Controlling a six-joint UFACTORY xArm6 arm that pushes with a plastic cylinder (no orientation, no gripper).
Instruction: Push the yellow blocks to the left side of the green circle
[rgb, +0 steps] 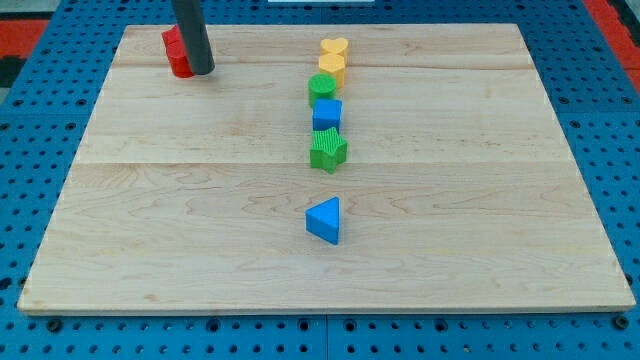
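Two yellow blocks sit at the view's top centre: a yellow heart (334, 47) and just below it a second yellow block (332, 66) of unclear shape. The green circle (322, 88) touches that second yellow block from below. My tip (200, 70) is far to the view's left of them, beside red blocks (177, 53), roughly 120 pixels left of the green circle.
Below the green circle stand a blue cube (327, 113) and a green star (328, 149) in one column. A blue triangle (325, 220) lies lower, near the board's middle. The wooden board (150, 220) rests on a blue pegboard.
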